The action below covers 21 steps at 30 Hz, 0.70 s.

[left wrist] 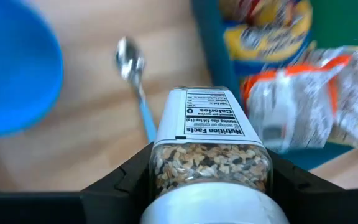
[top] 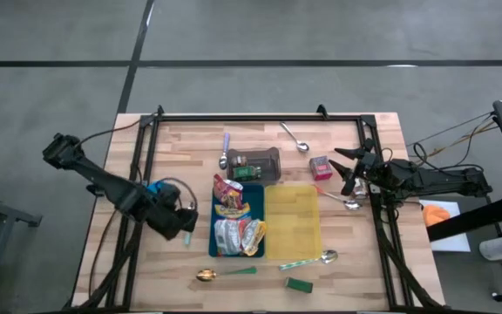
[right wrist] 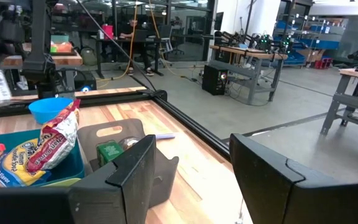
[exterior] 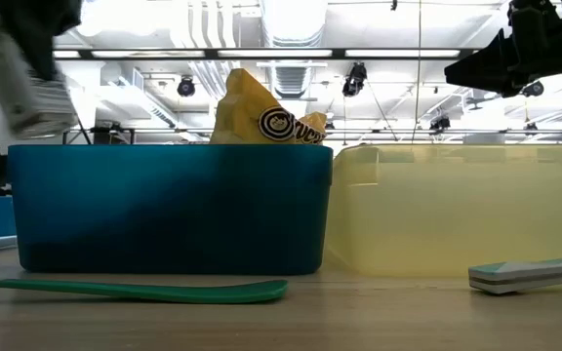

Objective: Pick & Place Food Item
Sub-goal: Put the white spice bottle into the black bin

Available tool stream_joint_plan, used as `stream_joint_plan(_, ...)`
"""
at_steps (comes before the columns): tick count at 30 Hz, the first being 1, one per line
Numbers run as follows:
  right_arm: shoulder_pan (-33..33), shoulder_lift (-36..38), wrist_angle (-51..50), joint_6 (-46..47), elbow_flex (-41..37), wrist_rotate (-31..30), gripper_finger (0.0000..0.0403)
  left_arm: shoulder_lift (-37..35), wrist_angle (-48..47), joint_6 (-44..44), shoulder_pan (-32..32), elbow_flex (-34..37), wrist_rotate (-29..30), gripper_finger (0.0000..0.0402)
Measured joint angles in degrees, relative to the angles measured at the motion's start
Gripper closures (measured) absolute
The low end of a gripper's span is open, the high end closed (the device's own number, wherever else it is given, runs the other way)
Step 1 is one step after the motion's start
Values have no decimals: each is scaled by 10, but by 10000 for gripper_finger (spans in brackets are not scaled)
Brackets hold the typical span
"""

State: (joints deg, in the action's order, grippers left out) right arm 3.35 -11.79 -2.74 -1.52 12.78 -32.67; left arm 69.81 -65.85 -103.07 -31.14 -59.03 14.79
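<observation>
My left gripper (top: 184, 225) hangs over the table's left part, beside the blue bin (top: 219, 228), and is shut on a glass seasoning jar (left wrist: 207, 143) with a white cap and a nutrition label. Under it lie a blue-handled spoon (left wrist: 132, 65) and a blue bowl (left wrist: 11, 68). The blue bin holds snack bags (top: 236, 222); a yellow bin (top: 293, 220) stands to its right. My right gripper (top: 345, 171) waits open and level at the table's right side. My left gripper pinches the jar's glass body just below the white cap (left wrist: 161, 167) between its two fingers (left wrist: 120, 183), one on either side. The fingers come steeply from above. The jar is lifted clear of the table, its bottom end pointing away from the wrist.
A dark bin (top: 260, 163) with a green box stands behind the blue bin, with a pink packet (top: 321, 166) to its right. Spoons lie about: one at the far side (top: 295, 137), green-handled ones (top: 234, 272) near the front edge. Black frame rails (top: 142, 157) run along the table's sides.
</observation>
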Motion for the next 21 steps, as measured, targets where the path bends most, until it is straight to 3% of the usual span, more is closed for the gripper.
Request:
stream_joint_plan(11,0,0,0,0,0,0,203,-10,29,357,131,-59,136,208)
stream_joint_plan(17,0,0,0,0,0,0,203,-10,112,557,224,-64,138,208)
stream_joint_plan(21,0,0,0,0,0,0,203,-5,170,660,298,-64,94,208)
